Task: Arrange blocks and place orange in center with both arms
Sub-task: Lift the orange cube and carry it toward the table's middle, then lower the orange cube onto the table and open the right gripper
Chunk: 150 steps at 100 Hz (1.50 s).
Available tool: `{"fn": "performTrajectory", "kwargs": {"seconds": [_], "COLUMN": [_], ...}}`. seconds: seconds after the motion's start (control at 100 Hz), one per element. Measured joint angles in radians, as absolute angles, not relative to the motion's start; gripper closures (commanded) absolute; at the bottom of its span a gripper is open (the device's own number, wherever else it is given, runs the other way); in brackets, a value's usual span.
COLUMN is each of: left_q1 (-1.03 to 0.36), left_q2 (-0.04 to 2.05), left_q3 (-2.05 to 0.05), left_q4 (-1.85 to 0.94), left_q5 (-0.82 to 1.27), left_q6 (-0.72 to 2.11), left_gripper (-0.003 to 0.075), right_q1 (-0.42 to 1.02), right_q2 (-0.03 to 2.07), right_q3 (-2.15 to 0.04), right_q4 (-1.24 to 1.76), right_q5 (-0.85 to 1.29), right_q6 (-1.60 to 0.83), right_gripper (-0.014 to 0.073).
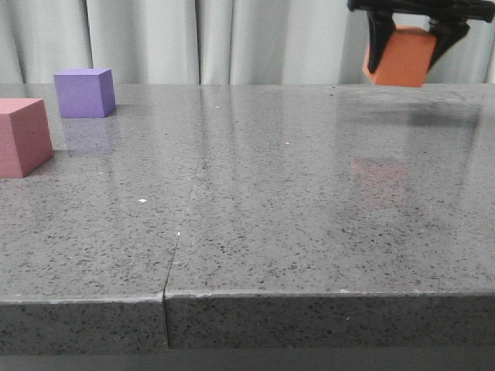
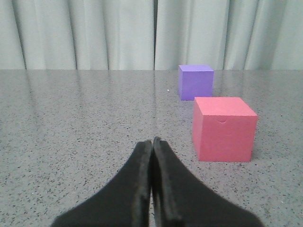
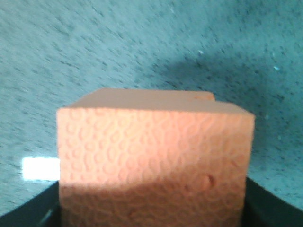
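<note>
From the front, the right pincer [image 1: 418, 35] is high up on the right side and is clamped on the orange block [image 1: 402, 58]. The block hangs in the air, well above the gray speckled surface [image 1: 294, 216], and it is tipped a little to one side. A black finger [image 1: 377, 42] sits against each side of it. A soft orange glow shows on the shiny surface below. Far over on the left, the purple block [image 1: 85, 92] sits flat near the back, by the pale curtain [image 1: 232, 39]. The pink-red block [image 1: 23, 135] sits just in front of it, at the left edge of the picture, and the two do not touch. In the left wrist view, the left pincer [image 2: 152, 142] has its two black tips pressed together with nothing between them. The pink-red block [image 2: 223, 128] rests on the surface near the tips, off to one side. It has a tiny nick near its top front edge. The purple block [image 2: 195, 81] sits behind it, a small gap away. In the right wrist view, the orange block [image 3: 154, 165] fills most of the picture. Its near face is bumpy, like little bubbles, with one small dent low down. The dark parts of the pincer show at the bottom corners beside it, and the block's shadow lies on the surface [image 3: 94, 47] beneath.
</note>
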State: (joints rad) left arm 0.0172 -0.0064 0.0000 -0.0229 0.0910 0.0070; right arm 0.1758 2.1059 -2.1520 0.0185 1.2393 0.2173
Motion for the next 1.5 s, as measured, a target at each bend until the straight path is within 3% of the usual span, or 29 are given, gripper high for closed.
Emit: {"fn": "performTrajectory", "kwargs": {"seconds": [0.64,1.5], "left_q1": [0.017,0.017], "left_q2": [-0.006,-0.006], "left_q3": [0.0,0.0], "left_q4": [-0.023,-0.023], "left_q5": [0.091,0.091], "left_q6": [0.007,0.007], "left_gripper": [0.0741,0.0741], "right_q1": [0.49,0.503], "right_q2": [2.108,2.193], "right_q3": [-2.169,-2.173], "right_q4": [0.029,0.06], "right_q5": [1.244,1.244], "right_q6": [0.431,0.466], "right_gripper": [0.0221,0.0221]}}
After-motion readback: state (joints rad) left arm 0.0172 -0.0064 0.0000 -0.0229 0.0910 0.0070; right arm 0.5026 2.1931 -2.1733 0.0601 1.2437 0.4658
